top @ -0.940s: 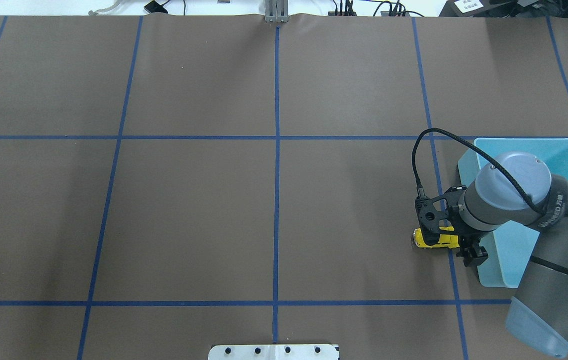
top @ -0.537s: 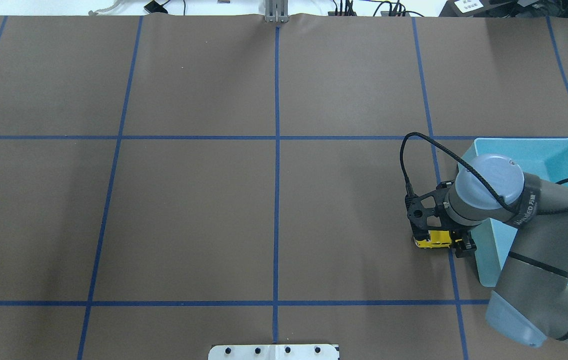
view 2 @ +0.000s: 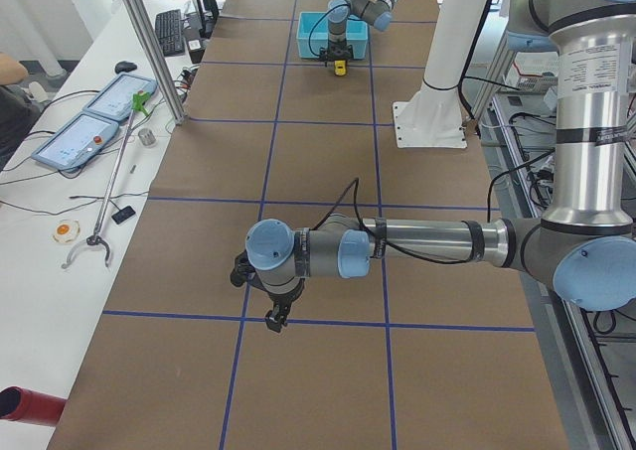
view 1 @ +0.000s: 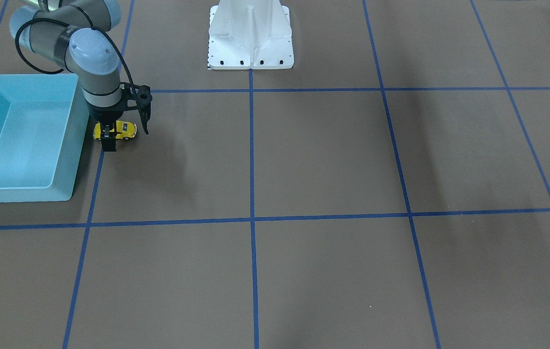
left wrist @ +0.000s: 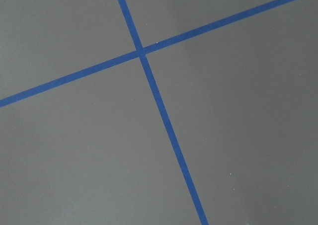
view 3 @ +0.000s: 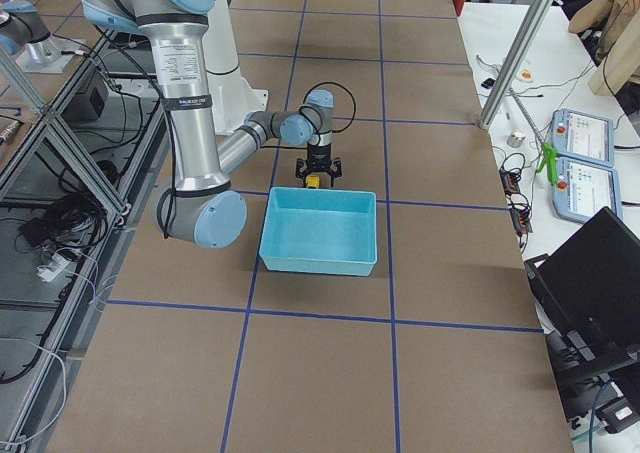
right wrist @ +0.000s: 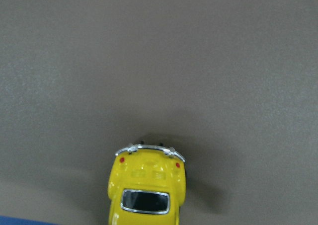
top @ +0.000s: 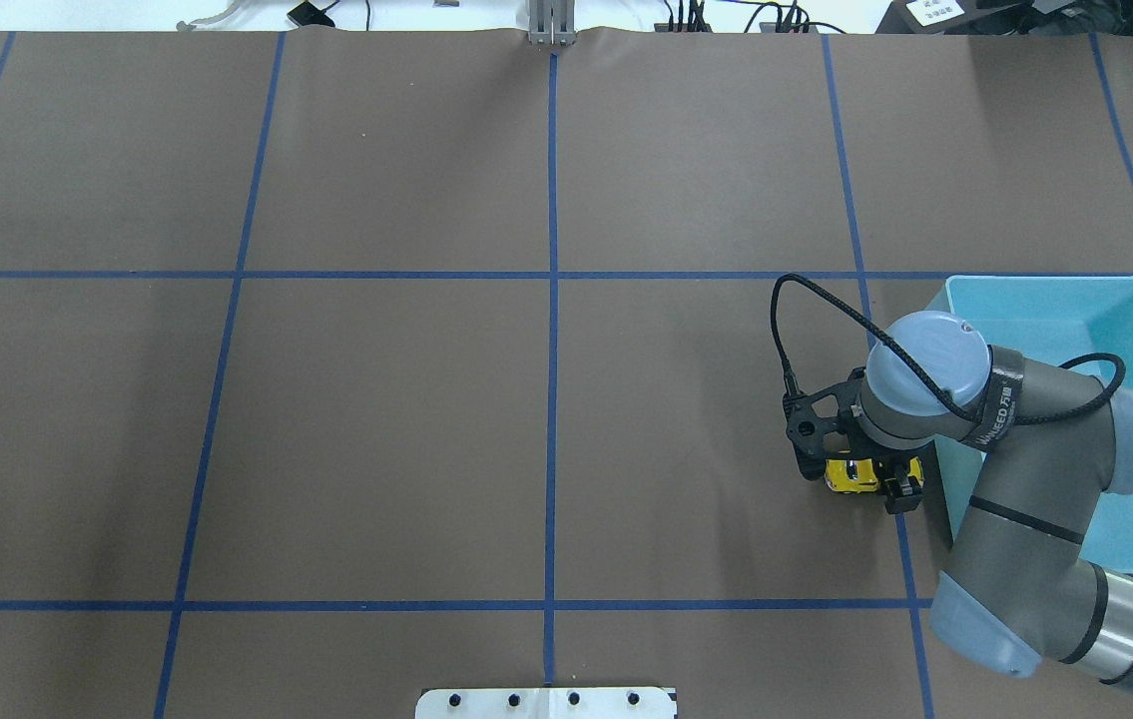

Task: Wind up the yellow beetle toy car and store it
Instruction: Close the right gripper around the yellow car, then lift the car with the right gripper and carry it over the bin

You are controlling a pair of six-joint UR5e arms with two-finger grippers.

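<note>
front-facing view: the right gripper [view 1: 109, 137] stands low over the yellow beetle toy car [view 1: 122, 130], spread wide, its near finger clear of the car's side. the car sits on the table [view 1: 304, 155] just beside the light-blue bin [view 1: 72, 160], outside it.

overhead: the right arm's wrist band [top: 995, 417] carries white lettering, perhaps "wanseed".

left side view: the left gripper [view 2: 275, 316] is well apart from the bin; cannot tell its opening.

right wrist view: the car's rear window, chrome bumper and two red lights show.

Yellow car [view 3: 313, 182] (under right gripper [view 3: 316, 177]), bin [view 3: 318, 264] beside
</note>
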